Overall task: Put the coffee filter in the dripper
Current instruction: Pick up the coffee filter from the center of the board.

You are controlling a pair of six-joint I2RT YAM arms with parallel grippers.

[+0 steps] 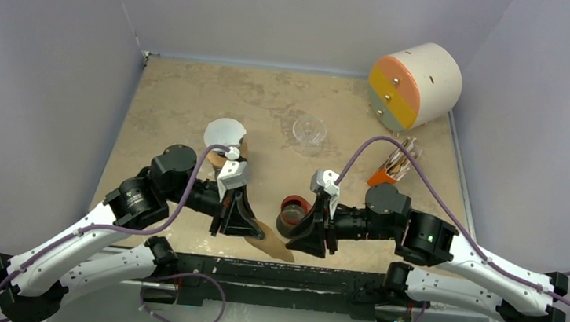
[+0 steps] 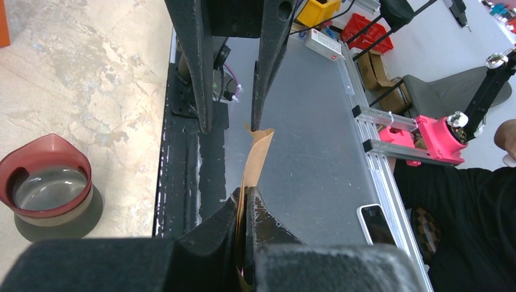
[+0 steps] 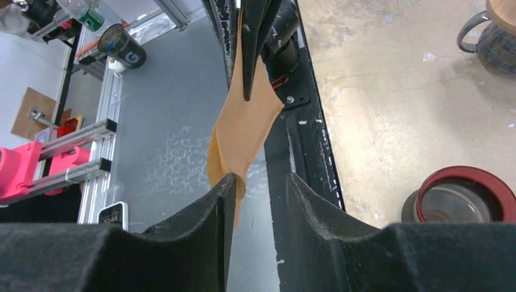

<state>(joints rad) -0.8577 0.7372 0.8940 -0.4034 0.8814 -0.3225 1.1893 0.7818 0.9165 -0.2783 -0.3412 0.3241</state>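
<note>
My left gripper [image 1: 249,235] [image 2: 246,198] is shut on a tan paper coffee filter [image 1: 273,247] [image 2: 255,161], held edge-on over the table's near edge. My right gripper [image 1: 310,246] [image 3: 258,182] faces it with jaws open; its left fingertip [image 3: 228,182] touches the filter's [image 3: 243,131] lower corner. A glass pot with a handle [image 3: 494,38] stands at the far left under the dripper's tan wooden ring. In the top view a pale disc [image 1: 224,133] and the tan ring show there.
A red-rimmed cup with a clear bottom [image 1: 293,207] [image 2: 45,185] [image 3: 462,198] stands between the grippers. A clear glass cup [image 1: 308,130] sits mid-table. A white drum with orange, yellow and green face [image 1: 415,83] and an orange holder of sticks [image 1: 393,167] are back right.
</note>
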